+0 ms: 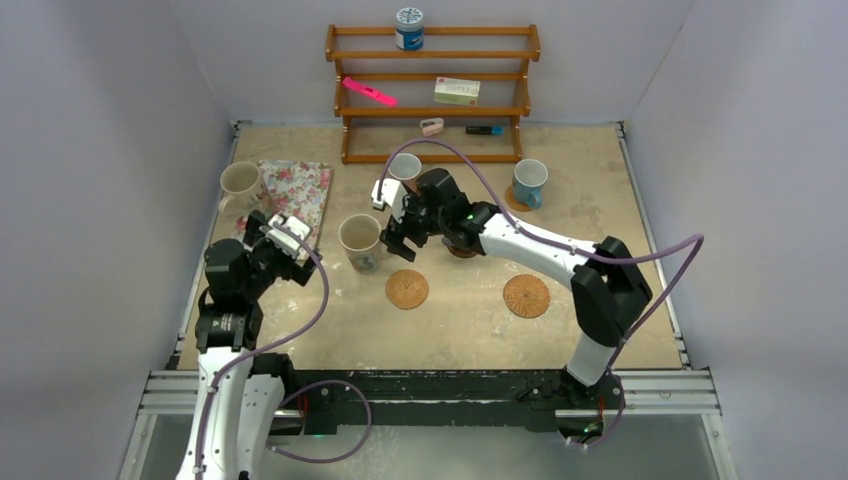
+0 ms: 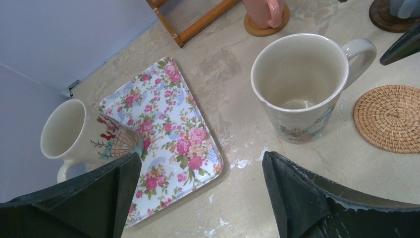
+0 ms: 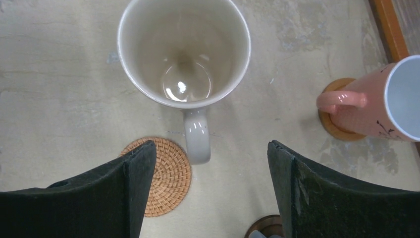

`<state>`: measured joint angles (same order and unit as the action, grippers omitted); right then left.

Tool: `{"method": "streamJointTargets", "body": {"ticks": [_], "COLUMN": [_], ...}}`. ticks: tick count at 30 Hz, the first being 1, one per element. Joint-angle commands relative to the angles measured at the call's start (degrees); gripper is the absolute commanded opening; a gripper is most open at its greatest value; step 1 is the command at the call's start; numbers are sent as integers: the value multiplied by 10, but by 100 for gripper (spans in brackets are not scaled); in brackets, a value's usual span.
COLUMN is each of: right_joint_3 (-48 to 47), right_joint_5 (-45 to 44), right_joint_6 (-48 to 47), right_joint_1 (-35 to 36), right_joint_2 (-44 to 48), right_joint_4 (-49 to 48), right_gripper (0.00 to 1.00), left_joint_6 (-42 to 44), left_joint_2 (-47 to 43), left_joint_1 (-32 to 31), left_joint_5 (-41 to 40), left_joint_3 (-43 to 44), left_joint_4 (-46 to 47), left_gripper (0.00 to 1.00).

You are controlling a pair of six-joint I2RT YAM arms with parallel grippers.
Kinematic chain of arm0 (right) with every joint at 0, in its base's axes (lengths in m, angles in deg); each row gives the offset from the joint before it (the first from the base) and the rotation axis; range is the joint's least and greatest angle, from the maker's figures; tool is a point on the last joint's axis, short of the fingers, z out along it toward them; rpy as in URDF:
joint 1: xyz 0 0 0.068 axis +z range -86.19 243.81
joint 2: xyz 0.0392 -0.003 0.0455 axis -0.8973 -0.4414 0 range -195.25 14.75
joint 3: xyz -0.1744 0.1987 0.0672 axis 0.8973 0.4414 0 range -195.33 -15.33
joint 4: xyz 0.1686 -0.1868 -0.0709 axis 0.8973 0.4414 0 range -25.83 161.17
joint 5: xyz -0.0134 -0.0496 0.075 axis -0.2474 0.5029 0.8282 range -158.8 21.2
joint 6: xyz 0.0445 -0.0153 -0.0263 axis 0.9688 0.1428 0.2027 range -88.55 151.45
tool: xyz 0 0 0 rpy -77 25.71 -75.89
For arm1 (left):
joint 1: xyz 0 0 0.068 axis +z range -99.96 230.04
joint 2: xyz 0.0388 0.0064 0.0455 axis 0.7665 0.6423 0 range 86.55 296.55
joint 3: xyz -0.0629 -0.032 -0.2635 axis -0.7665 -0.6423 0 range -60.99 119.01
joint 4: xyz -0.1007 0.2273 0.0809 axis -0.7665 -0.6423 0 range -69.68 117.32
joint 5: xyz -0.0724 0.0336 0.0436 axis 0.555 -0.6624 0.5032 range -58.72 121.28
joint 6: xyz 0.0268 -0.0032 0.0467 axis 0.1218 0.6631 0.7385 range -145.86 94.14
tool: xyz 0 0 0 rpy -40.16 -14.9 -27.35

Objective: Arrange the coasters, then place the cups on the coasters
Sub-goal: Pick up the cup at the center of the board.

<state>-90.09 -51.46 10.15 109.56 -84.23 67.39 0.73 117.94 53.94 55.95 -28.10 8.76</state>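
A cream cup [image 3: 184, 49] stands on the bare table, its handle [image 3: 197, 141] pointing at my open right gripper [image 3: 212, 148], which hovers just short of it with nothing between its fingers. A woven coaster [image 3: 168, 173] lies beside the handle, and another [image 1: 526, 296] sits to the right. A pink-and-white cup [image 3: 376, 106] and a blue cup [image 1: 529, 180] each stand on a coaster. A grey-blue cup [image 2: 406, 6] sits on the dark brown coaster [image 2: 386, 17]. The second cream cup [image 2: 74, 131] is at the far left. My left gripper [image 2: 200, 157] hangs open over the mat's corner.
A floral mat [image 2: 168, 129] lies between the two cream cups. A wooden rack [image 1: 432, 95] at the back holds a blue-and-white canister [image 1: 409, 28] and small items. Walls close in the table on the left, right and back.
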Motion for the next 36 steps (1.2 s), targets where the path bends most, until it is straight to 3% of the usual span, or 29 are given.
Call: {"method": "streamJointTargets", "body": {"ticks": [1, 16, 25, 36], "right_joint_3": [-26, -29, -31, -36], "right_joint_5": [-9, 27, 43, 45], "right_joint_6": [3, 28, 51, 56], "right_joint_1": [2, 3, 10, 13], "right_joint_2": [-14, -62, -80, -93], "right_joint_4": [1, -19, -28, -30], "right_gripper": [83, 69, 65, 52], "left_joint_6": [2, 6, 6, 6], "left_joint_2": [-11, -29, -32, -34], "left_joint_1": [8, 12, 14, 18], "left_joint_5": [23, 37, 34, 38], "left_joint_3": [-3, -5, -5, -6], "left_joint_4": [7, 3, 4, 4], "left_gripper": [100, 100, 100, 100]}}
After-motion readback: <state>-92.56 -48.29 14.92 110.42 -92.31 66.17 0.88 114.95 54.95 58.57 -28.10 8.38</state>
